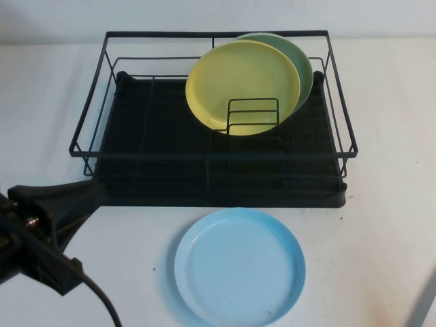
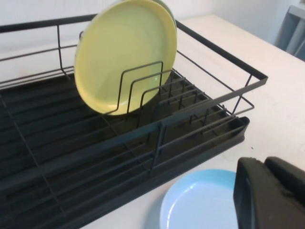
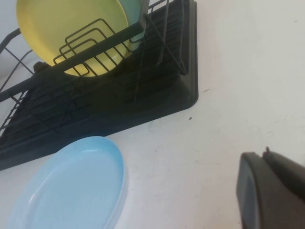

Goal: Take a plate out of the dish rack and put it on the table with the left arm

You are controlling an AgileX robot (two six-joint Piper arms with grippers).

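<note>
The light blue plate lies flat on the white table, just in front of the black dish rack. It also shows in the left wrist view and the right wrist view. My left gripper is shut and empty. It hovers at the near left, by the rack's front left corner and left of the plate, touching neither; its fingers are pressed together. My right gripper is shut and empty over bare table to the right of the plate.
A yellow plate stands upright in the rack's small wire holder, with a pale green plate behind it. The rack's left half holds nothing. A black cable trails from the left arm. A grey bar crosses the near right corner.
</note>
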